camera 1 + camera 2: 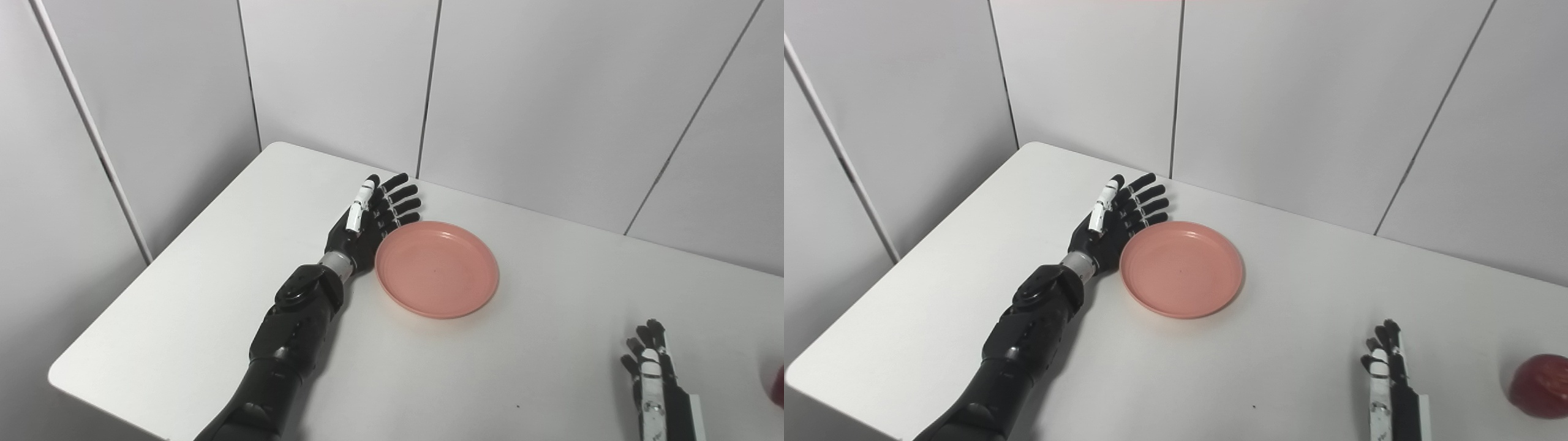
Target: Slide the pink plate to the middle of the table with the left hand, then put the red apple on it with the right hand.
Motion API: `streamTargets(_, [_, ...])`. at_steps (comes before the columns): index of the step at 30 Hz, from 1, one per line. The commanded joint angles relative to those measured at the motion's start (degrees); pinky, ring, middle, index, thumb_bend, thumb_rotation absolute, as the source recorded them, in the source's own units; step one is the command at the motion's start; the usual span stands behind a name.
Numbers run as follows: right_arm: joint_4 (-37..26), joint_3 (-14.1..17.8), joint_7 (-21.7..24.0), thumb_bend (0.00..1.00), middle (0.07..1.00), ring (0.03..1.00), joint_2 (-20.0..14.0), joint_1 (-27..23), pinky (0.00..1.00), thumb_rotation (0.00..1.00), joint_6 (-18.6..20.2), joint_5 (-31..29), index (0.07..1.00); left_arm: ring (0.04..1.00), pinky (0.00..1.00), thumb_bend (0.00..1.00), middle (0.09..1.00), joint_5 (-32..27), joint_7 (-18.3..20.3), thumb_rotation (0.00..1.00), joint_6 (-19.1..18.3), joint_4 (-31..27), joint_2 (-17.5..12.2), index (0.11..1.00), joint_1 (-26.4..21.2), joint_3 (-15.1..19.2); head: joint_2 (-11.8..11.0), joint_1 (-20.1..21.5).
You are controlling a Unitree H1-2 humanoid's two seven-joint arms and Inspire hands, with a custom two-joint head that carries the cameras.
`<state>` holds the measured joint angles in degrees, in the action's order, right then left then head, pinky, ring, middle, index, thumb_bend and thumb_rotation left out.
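The pink plate (436,269) lies flat on the white table (202,275), left of the middle. My left hand (373,215) stands on edge against the plate's left rim, fingers straight and apart, holding nothing. The red apple (1540,386) sits near the table's front right, cut off by the picture's edge. My right hand (1387,373) rests low at the front, left of the apple and apart from it, fingers extended and empty.
White wall panels (551,92) rise close behind the table's far edge. The table's left corner (61,373) and front-left edge run beside my left forearm (288,343). Bare tabletop stretches between the plate and my right hand.
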<state>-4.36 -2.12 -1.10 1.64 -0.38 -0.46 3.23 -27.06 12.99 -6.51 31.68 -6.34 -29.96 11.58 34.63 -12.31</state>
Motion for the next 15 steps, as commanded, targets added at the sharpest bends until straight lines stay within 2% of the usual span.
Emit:
streamTargets(1, [-0.74,-0.25,-0.87,0.16,0.949,0.933,0.61,-0.88,0.92,1.00,-1.65,0.98,0.958,0.797,0.78,0.33,0.807,1.47,-0.80,1.00,-3.25,3.57,1.90,0.801,3.13,-1.08,-0.03,0.04])
streamTargets(15, [-2.11,-0.29,-1.41,0.18,0.951,0.938,1.41,-0.92,0.93,1.00,0.20,2.21,0.961,0.811,0.78,0.33,0.817,1.51,-0.98,1.00,-4.15,2.66,4.29,0.804,4.26,-2.34,1.26,2.08])
